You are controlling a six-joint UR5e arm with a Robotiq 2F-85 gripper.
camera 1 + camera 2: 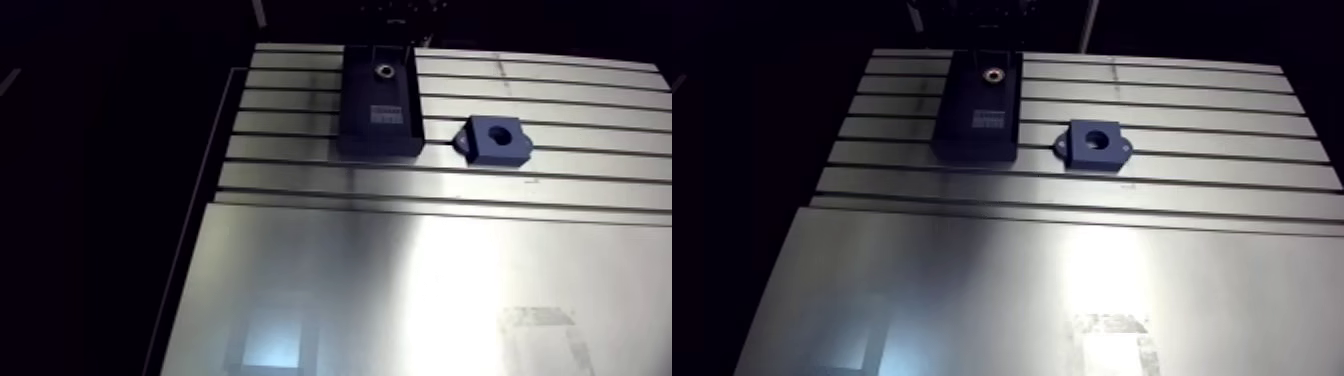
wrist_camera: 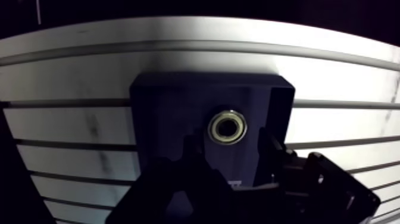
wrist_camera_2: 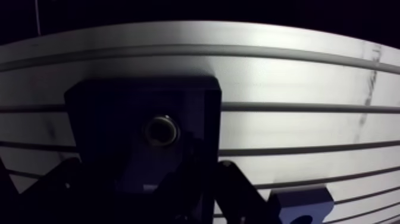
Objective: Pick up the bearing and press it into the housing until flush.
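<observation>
Table [image 1: 560, 300]: slotted aluminium; the slots run side to side in the arm view, and a smooth plate lies nearer the camera.
Tray [image 1: 352, 100]: dark, rectangular, lying flat on the slotted part. Its long axis crosses the slots, and a pale label sits near its middle.
Gripper [image 2: 229, 140]: over the tray's bearing end, fingers spread wide and empty. One fingertip stands on each side of the bearing, and neither appears to touch it.
Housing [image 1: 1097, 157]: blue block just beside the tray, apart from it. Its round bore opens upward, and its small side ears lie along the slots.
Bearing [image 2: 213, 127]: metal ring seated flat at the tray's far end in the arm view. Its axis is upright and its hole faces up; being round, it has no long side.
</observation>
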